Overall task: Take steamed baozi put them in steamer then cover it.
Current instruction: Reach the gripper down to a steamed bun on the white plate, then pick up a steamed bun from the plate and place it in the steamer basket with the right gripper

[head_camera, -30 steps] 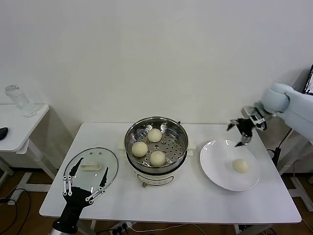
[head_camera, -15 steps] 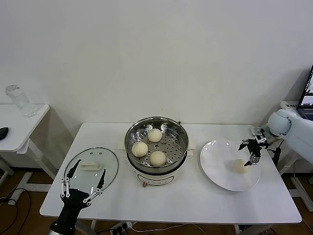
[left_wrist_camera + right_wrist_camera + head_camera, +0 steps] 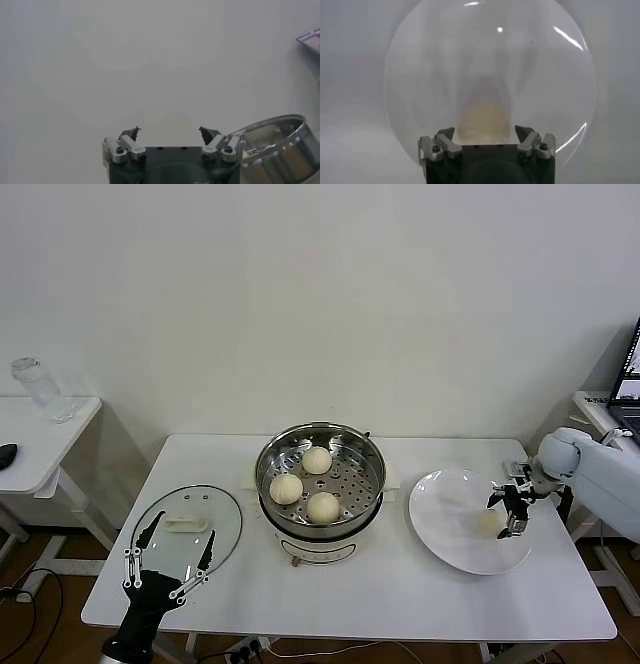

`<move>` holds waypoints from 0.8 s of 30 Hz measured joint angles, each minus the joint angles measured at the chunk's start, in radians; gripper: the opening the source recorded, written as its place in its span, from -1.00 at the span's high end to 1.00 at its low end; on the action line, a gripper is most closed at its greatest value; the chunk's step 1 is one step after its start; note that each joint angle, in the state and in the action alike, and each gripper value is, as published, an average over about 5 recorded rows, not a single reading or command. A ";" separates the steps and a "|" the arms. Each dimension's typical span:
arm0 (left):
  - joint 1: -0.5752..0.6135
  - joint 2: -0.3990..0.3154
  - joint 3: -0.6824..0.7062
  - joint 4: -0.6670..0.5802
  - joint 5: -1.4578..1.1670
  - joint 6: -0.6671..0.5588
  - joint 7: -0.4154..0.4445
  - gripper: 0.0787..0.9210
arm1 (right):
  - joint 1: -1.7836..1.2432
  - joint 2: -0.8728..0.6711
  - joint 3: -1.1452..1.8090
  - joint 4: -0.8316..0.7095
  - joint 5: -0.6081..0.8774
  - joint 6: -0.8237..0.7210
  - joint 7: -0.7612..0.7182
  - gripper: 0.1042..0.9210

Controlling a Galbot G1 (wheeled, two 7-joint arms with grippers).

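The right gripper [image 3: 509, 511] sits spread around the last steamed baozi [image 3: 484, 120] on the white plate [image 3: 445, 534], not clamped. Three buns lie in the steamer [image 3: 320, 446]. The left gripper [image 3: 170, 561], wide open, hovers over the cover [image 3: 180, 509] on the desk [image 3: 400, 594].

Right gripper [image 3: 509, 511] partly hides the plate's bun [image 3: 488, 523]; steamer [image 3: 277, 150] cut off in left wrist view.

No legible txt or labels
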 measured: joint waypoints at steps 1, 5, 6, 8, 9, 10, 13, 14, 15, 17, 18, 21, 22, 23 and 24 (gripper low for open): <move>0.000 0.000 -0.001 0.000 0.000 0.000 0.000 -0.77 | -0.002 0.003 0.002 -0.004 -0.001 0.000 0.000 -0.67; 0.000 0.001 -0.005 0.001 -0.001 -0.001 0.000 -0.77 | -0.006 0.013 0.005 -0.016 -0.004 0.000 -0.001 -0.52; 0.001 0.001 -0.007 0.001 -0.001 -0.001 0.000 -0.77 | -0.006 0.015 0.006 -0.018 -0.004 0.000 -0.001 -0.49; 0.002 0.001 -0.009 0.001 -0.001 -0.001 0.000 -0.77 | -0.005 0.016 0.005 -0.019 -0.001 -0.002 -0.003 -0.45; 0.002 0.001 -0.009 0.000 -0.002 -0.001 0.000 -0.77 | -0.003 0.016 0.003 -0.018 0.001 -0.003 -0.004 -0.43; 0.003 0.001 -0.010 -0.001 -0.002 -0.001 0.000 -0.77 | 0.001 0.016 0.001 -0.016 0.004 -0.005 -0.006 -0.43; 0.005 0.001 -0.012 -0.004 -0.002 0.001 0.000 -0.77 | 0.022 0.015 -0.013 -0.007 0.014 -0.010 -0.015 -0.41; 0.005 0.001 -0.013 -0.005 -0.002 0.002 0.000 -0.77 | 0.033 0.015 -0.019 -0.002 0.018 -0.011 -0.020 -0.41; 0.005 0.001 -0.014 -0.005 -0.002 0.002 0.000 -0.77 | 0.045 0.017 -0.026 0.004 0.022 -0.013 -0.026 -0.41; 0.004 0.002 -0.015 -0.005 -0.002 0.003 0.000 -0.77 | 0.076 0.021 -0.042 0.017 0.032 -0.016 -0.040 -0.41; 0.004 0.003 -0.014 -0.005 -0.002 0.003 0.000 -0.77 | 0.094 0.024 -0.053 0.024 0.037 -0.018 -0.049 -0.41; 0.000 0.004 -0.011 -0.003 -0.002 0.003 0.000 -0.77 | 0.167 0.037 -0.091 0.048 0.053 -0.030 -0.086 -0.41; -0.001 0.004 -0.010 -0.003 -0.002 0.002 0.000 -0.77 | 0.196 0.043 -0.106 0.057 0.060 -0.035 -0.099 -0.42; -0.003 0.004 -0.008 -0.002 -0.001 0.002 0.000 -0.77 | 0.226 0.050 -0.122 0.067 0.069 -0.040 -0.112 -0.42; -0.004 0.003 -0.007 -0.001 -0.001 0.001 0.000 -0.77 | 0.257 0.058 -0.139 0.076 0.080 -0.046 -0.123 -0.42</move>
